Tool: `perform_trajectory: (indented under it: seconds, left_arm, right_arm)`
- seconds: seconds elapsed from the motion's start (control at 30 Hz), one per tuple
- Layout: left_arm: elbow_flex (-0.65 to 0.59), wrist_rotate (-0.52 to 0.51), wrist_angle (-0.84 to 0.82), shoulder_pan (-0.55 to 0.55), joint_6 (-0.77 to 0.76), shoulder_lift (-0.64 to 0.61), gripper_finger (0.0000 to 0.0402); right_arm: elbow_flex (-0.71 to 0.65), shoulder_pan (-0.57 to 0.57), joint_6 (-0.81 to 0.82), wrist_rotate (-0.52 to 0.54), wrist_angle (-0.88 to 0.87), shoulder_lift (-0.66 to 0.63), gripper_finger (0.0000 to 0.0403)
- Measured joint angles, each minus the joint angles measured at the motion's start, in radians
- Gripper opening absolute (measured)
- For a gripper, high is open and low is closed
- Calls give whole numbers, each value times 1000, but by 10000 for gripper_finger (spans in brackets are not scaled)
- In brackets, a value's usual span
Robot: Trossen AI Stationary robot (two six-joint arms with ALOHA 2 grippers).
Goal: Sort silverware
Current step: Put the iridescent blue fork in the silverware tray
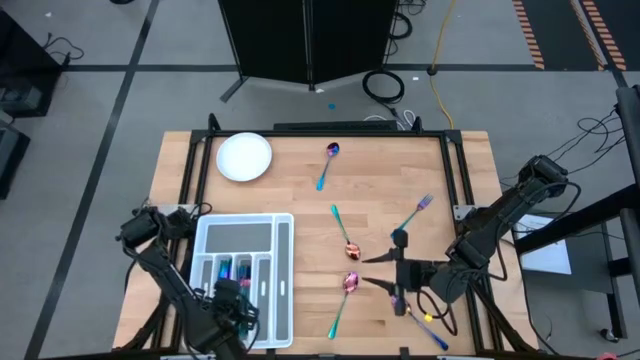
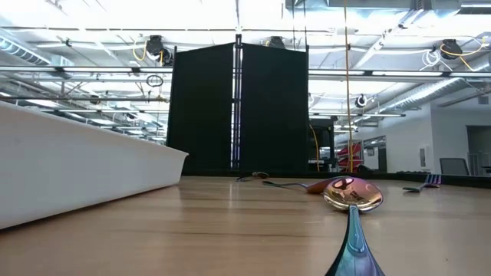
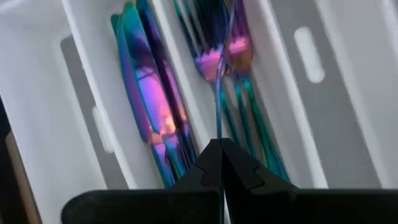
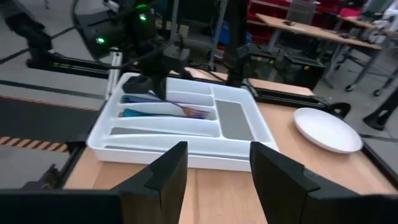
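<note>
The white compartment tray (image 1: 283, 290) sits at the table's near left. It holds iridescent knives (image 3: 149, 106) in one slot and forks (image 3: 249, 118) in the slot beside it. My left gripper (image 3: 221, 163) hangs over the fork slot, shut on a fork (image 3: 217, 93). Loose silverware lies on the wood: a spoon (image 1: 329, 158) far off, two spoons (image 1: 351, 248) (image 1: 348, 287) mid-table and a fork (image 1: 419, 209) at the right. My right gripper (image 1: 378, 271) stands open above the table beside the two spoons, holding nothing. My left gripper pinches the fork's slim handle (image 3: 218, 127) between its two fingers, coming from above and pointing down. The fork hangs below the fingers, its head (image 3: 211, 62) down among the forks in the slot. Whether the head rests on them I cannot tell.
A white round plate (image 1: 244, 157) lies at the table's far left. Another piece of silverware (image 1: 436, 328) lies near the front edge under the right arm. In the low view the tray's wall (image 2: 77, 172) rises at the left and a spoon (image 2: 353, 195) lies close.
</note>
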Motion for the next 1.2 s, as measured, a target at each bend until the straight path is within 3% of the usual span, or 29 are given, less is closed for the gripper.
perform_trajectory:
  seconds: [0.2,0.43,0.93,1.2]
  left_arm:
    - [0,50,43,24,13,2,1]
    - [0,47,130,53,150,2,5]
    - [0,12,126,76,287,2,115]
    - [40,-65,123,91,453,2,125]
  right_arm:
    - [0,0,7,-34,1,0,162]
    - [0,0,51,-35,-5,0,162]
    - [0,2,55,-56,-7,0,162]
    - [0,2,55,-61,-7,0,162]
